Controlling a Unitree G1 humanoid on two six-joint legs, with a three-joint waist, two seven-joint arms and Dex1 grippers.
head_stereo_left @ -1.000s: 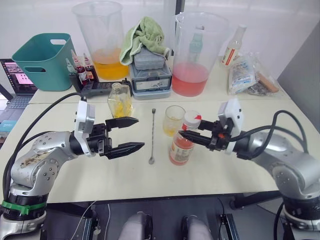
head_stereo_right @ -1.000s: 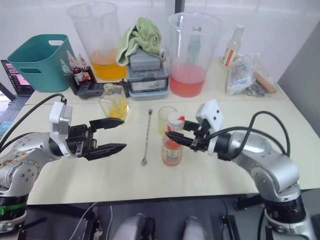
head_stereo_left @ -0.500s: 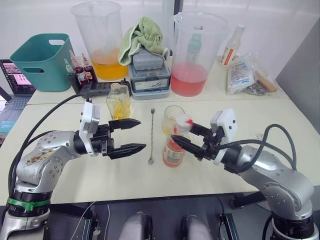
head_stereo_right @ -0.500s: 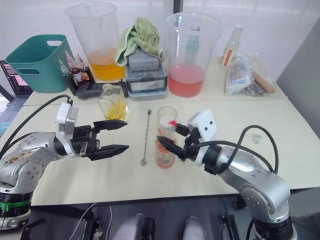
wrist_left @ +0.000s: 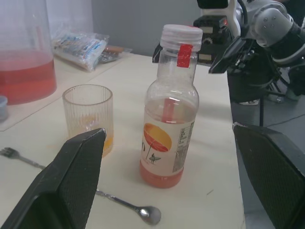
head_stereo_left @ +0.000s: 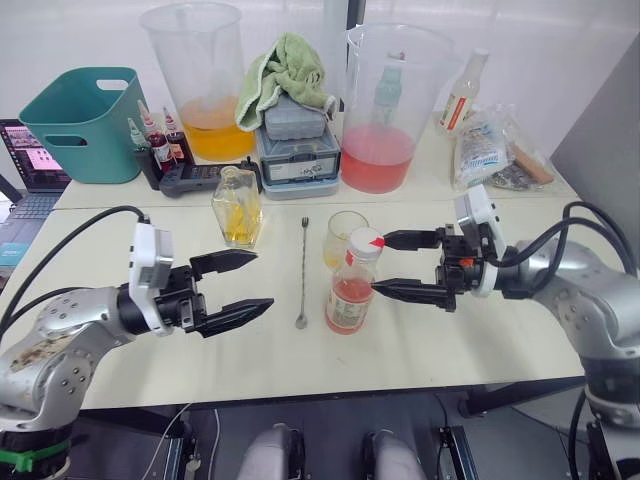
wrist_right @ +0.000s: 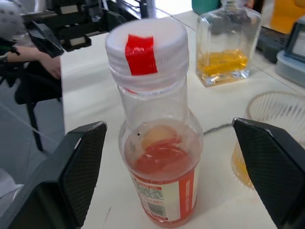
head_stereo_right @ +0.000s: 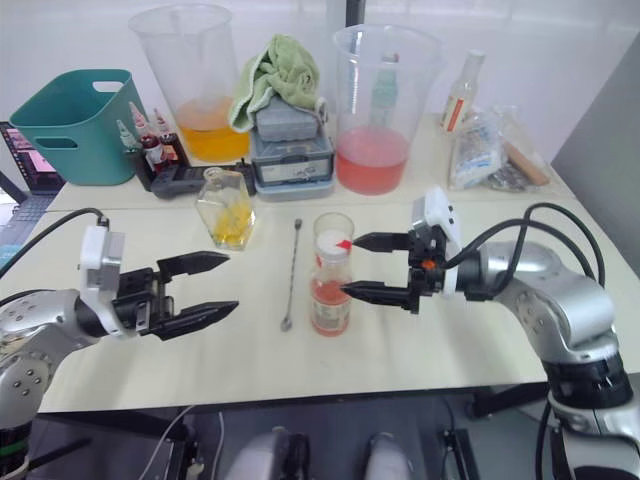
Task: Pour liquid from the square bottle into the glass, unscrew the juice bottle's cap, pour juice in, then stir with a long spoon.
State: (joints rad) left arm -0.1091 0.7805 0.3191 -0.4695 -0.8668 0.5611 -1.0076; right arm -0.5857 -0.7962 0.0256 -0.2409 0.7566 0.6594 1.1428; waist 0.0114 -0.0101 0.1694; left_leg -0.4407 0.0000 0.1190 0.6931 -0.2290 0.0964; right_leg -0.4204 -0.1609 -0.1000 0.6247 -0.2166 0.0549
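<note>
The juice bottle [head_stereo_left: 350,292], more than half full of pink juice, stands upright on the table with its white, red-taped cap [head_stereo_left: 366,243] on. Just behind it is the ribbed glass [head_stereo_left: 347,236] with a little yellow liquid. The square bottle [head_stereo_left: 238,206], part full of yellow liquid, stands further left. A long spoon [head_stereo_left: 304,272] lies between them. My right gripper [head_stereo_left: 380,265] is open, its fingertips level with the juice bottle's right side and wide apart, holding nothing. My left gripper [head_stereo_left: 262,280] hangs open over bare table left of the spoon.
At the back stand a teal basket [head_stereo_left: 80,118], a beaker of orange liquid [head_stereo_left: 201,85], grey boxes under a green towel [head_stereo_left: 297,120] and a beaker of pink liquid [head_stereo_left: 384,112]. Small dye bottles [head_stereo_left: 158,138] and packets [head_stereo_left: 490,148] sit there too.
My right gripper has opened wide and come away from the juice bottle's cap, and the bottle now stands free. The left gripper stays open. The camera has barely moved.
</note>
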